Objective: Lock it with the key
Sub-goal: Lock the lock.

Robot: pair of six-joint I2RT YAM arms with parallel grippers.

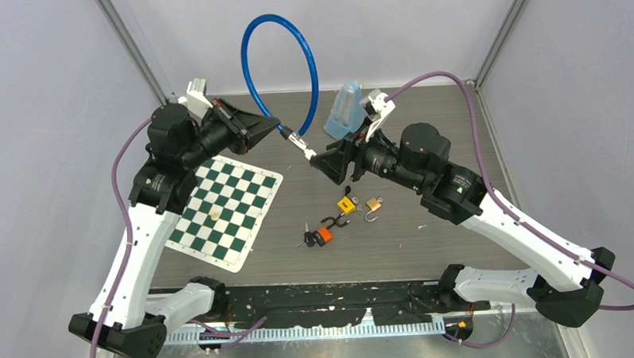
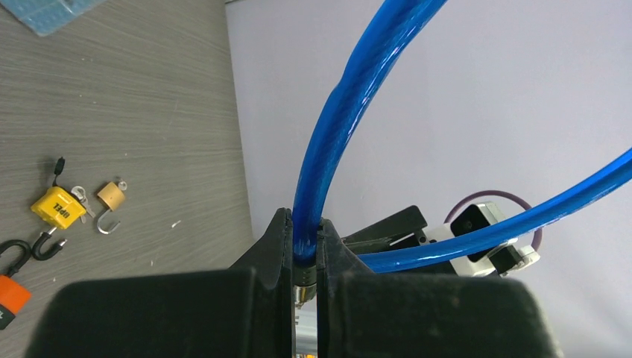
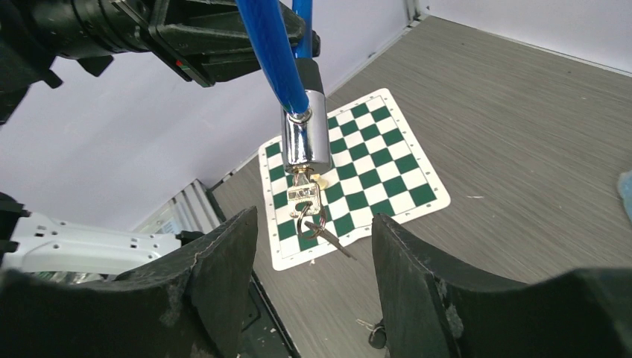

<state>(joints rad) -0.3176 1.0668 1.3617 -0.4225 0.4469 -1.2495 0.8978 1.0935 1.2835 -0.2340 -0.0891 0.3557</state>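
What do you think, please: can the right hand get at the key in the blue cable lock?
Probably yes. The right hand is open and faces the key, which sticks out of the lock barrel in mid-air while the left hand grips the cable; nothing stands between.

Both arms rise from their bases and bend inward, wrists raised, grippers tip to tip at mid-height. The left gripper [image 1: 274, 125] has its fingers [image 2: 280, 239] pinched tight on the blue cable [image 2: 335, 112]. The right gripper [image 1: 316, 160] holds its fingers [image 3: 227, 253] spread wide apart.
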